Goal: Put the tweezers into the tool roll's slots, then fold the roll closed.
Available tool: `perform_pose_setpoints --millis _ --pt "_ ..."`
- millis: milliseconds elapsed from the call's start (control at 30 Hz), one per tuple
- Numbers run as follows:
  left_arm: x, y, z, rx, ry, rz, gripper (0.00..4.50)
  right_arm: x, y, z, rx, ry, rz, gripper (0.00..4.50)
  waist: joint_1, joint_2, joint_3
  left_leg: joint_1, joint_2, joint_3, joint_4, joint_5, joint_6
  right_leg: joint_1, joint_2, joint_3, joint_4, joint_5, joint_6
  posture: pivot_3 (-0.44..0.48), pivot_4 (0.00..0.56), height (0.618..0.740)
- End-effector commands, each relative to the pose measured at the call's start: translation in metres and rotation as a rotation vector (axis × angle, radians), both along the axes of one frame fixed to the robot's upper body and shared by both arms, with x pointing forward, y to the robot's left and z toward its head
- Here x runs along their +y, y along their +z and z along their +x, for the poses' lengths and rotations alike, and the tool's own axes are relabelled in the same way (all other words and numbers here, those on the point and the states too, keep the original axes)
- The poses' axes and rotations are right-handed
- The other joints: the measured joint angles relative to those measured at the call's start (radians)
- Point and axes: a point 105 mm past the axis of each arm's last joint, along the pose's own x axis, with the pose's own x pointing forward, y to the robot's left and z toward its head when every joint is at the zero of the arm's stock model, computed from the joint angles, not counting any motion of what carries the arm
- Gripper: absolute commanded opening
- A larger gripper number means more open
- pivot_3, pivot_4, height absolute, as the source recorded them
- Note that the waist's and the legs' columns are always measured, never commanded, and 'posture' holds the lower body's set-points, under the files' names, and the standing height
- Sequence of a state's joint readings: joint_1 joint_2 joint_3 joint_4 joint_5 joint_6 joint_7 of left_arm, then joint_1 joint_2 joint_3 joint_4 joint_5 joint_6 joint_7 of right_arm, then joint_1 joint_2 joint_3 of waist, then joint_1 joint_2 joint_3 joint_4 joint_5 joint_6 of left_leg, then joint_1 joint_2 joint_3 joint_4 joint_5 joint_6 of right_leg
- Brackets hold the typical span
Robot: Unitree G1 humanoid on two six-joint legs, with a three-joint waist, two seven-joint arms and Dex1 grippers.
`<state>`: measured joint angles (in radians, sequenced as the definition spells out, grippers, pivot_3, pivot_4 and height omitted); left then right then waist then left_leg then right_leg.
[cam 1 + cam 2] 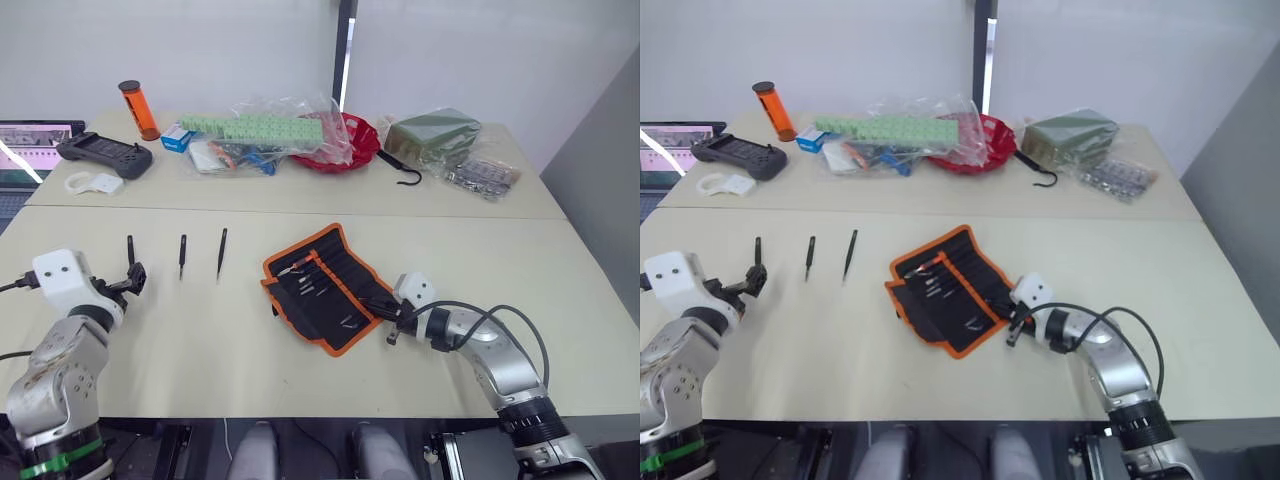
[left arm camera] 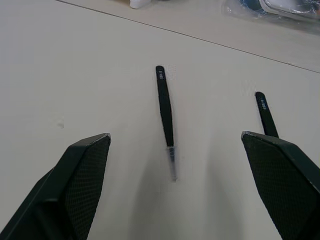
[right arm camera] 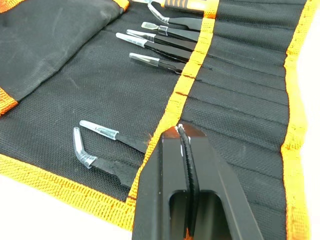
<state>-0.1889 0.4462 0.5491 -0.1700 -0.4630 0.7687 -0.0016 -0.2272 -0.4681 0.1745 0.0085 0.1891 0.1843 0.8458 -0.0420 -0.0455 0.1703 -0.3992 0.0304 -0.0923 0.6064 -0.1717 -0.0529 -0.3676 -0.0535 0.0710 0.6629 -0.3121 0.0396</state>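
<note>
Right tool [image 3: 184, 131], nearest the lens, has its fingers pressed together with nothing between them; it hovers over the roll [image 1: 322, 285], at the orange band running along the mouths of the slots [image 3: 235, 90]. Around it, seven capped tips poke out of the pockets in the right wrist view: a group of five further up the band, and two close by, one of them bent. So part of the filling looks done, though I cannot tell how many of those are the task's own tweezers.

Left tool [image 2: 175, 165] is spread wide, gripping nothing, hanging above the desk [image 1: 200, 340] with one of the tweezers [image 2: 165, 112] lying between its fingers and a second [image 2: 265, 112] just beside the finger on that side.

Counting from the head view, three tweezers lie loose on the desk, well apart from the roll: the outermost [image 1: 130, 248] by the left tool, the middle one [image 1: 182, 254], and the one nearest the roll [image 1: 221, 253].

Judging from this, three insertions are left, then the fold; the one roll lies open and flat, one flap spread to the side.
</note>
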Motion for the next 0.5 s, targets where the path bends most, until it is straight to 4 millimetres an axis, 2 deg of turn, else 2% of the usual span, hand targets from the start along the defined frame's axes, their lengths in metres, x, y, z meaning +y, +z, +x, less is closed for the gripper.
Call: perform_pose_setpoints --millis 33,200,300,500 --pt "0.007 0.003 0.008 0.013 0.041 0.026 4.45 -0.002 -0.020 -0.010 0.087 0.005 -0.044 0.00 -0.003 0.000 0.000 0.000 0.000 0.000 0.000 0.000 0.000 0.000 0.000 0.000 0.000 0.000 0.000 0.000 0.150 0.740" --pt "0.007 -0.008 0.023 0.051 0.048 0.003 4.45 -0.005 -0.018 -0.009 0.077 -0.016 -0.046 0.00 0.001 0.000 0.000 0.000 0.000 -0.001 0.000 0.000 -0.001 -0.001 0.000 0.000 0.001 0.000 0.000 0.000 0.150 0.740" --pt "0.007 -0.013 0.028 0.060 0.044 -0.002 3.67 -0.004 -0.017 -0.010 0.076 -0.019 -0.045 0.00 0.002 0.000 0.000 0.000 -0.001 -0.001 0.000 0.000 -0.001 0.000 0.000 0.000 0.001 0.000 0.000 0.000 0.150 0.740" --pt "0.000 -0.016 0.037 0.057 0.015 -0.005 1.65 -0.003 -0.016 -0.009 0.071 -0.025 -0.039 0.00 0.005 0.001 0.001 0.000 0.000 -0.001 0.000 0.000 -0.001 0.000 0.000 0.000 0.001 0.000 0.000 0.000 0.150 0.740"
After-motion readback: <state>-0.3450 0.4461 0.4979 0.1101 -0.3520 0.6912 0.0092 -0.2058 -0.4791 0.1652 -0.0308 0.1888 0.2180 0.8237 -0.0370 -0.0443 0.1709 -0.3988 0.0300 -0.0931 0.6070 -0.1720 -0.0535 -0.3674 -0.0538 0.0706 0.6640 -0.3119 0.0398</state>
